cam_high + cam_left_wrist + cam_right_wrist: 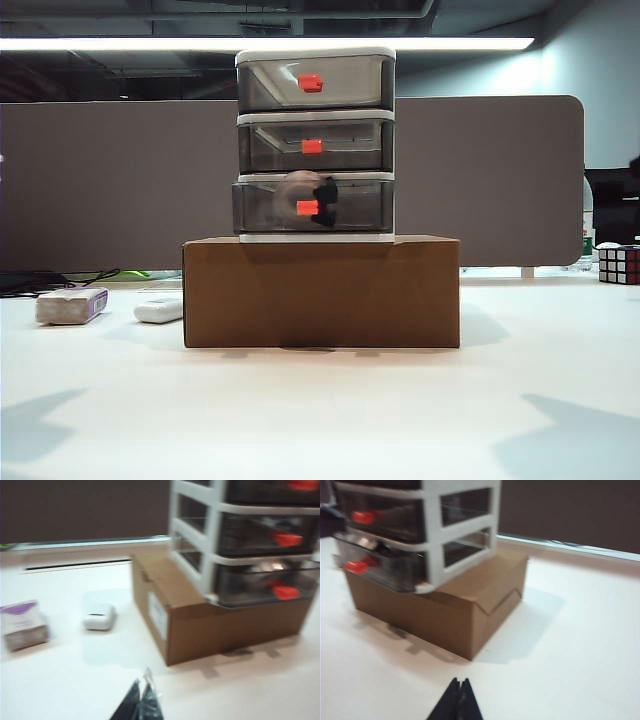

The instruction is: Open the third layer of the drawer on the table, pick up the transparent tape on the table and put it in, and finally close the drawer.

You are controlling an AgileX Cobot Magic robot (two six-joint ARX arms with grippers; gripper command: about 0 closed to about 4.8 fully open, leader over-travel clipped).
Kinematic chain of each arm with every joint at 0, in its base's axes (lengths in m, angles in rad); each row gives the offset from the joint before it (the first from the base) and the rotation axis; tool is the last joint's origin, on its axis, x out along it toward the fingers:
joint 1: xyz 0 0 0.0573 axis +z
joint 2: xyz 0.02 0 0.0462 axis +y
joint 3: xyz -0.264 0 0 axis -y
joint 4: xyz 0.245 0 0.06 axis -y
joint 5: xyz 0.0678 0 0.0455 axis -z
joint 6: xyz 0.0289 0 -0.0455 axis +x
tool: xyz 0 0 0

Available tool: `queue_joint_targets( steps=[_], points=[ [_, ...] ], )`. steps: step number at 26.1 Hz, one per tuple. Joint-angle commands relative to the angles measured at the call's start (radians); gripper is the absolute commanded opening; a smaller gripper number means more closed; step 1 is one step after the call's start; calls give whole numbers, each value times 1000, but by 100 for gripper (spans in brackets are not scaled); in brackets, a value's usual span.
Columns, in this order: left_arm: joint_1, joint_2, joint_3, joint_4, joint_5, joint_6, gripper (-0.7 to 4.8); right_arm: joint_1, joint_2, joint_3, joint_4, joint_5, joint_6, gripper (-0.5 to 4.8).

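The drawer is a white three-tier unit standing on a brown box. Its third layer, the lowest one, has its front a little forward of the two tiers above. Through that grey front the transparent tape shows as a pale ring with a black clip, behind the orange-red handle. My left gripper is shut and empty above the table, well back from the unit's left corner. My right gripper is shut and empty too, back from the box's right corner. Neither gripper appears in the exterior view.
The brown cardboard box carries the unit. A white block with a purple label and a flat white oblong lie left of it. A puzzle cube sits at the far right. A grey partition closes the back.
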Motion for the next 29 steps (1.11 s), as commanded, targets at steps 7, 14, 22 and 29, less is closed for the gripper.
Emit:
queue_joint_targets(
  steps=[7, 14, 22, 29],
  points=[
    [483, 1, 2, 60, 403, -11, -6, -222, -2, -6, 11, -74, -56, -5],
    [588, 1, 2, 127, 406, -4, -6, -327, -2, -6, 64, -75, -58, -5],
    [586, 1, 2, 146, 383, -11, -6, -336, -2, -4, 105, -74, -51, -5],
    [586, 1, 2, 177, 376, -10, -6, -340, -2, 2, 146, -72, -51, -5]
  ],
)
